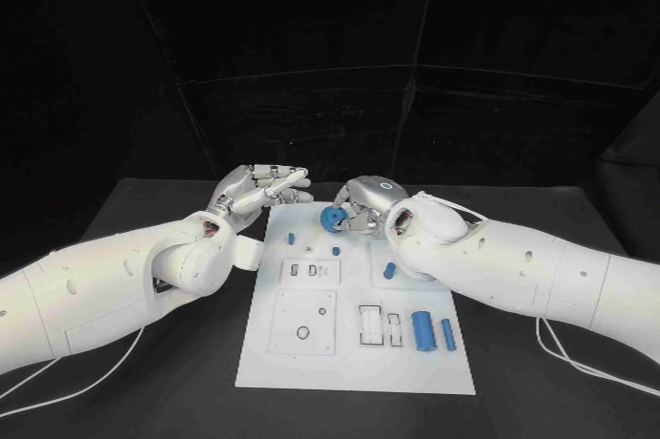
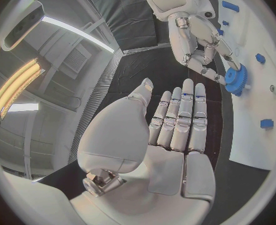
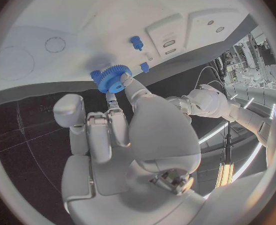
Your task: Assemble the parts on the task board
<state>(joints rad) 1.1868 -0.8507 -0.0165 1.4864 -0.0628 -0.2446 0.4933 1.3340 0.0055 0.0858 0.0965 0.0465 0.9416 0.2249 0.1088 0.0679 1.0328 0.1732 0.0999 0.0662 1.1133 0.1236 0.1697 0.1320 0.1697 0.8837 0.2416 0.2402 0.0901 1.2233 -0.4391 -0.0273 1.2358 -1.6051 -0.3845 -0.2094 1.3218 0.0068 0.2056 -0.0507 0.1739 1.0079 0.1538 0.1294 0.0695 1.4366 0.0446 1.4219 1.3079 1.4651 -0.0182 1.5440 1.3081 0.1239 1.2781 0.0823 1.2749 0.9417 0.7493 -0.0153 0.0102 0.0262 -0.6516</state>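
Note:
The white task board [image 1: 358,363] lies in the middle of the black table. At its far edge my right hand [image 1: 363,203] pinches a blue gear [image 1: 335,219] between its fingertips, just over the board. The right wrist view shows the gear [image 3: 114,78] at the tips of my right hand [image 3: 125,135], beside a small blue peg [image 3: 136,42]. My left hand [image 1: 261,193] hovers at the board's far left corner with its fingers straight, and it holds nothing. In the left wrist view my left hand's flat palm [image 2: 169,135] faces my right hand [image 2: 200,35] and the gear [image 2: 236,79].
Other blue parts lie on the board: a small piece [image 1: 290,238] at the far left, one [image 1: 389,270] mid-board, and long cylinders [image 1: 425,333] near the front right. White inset plates with slots [image 1: 305,322] sit on the board's left half. Cables trail beside both arms.

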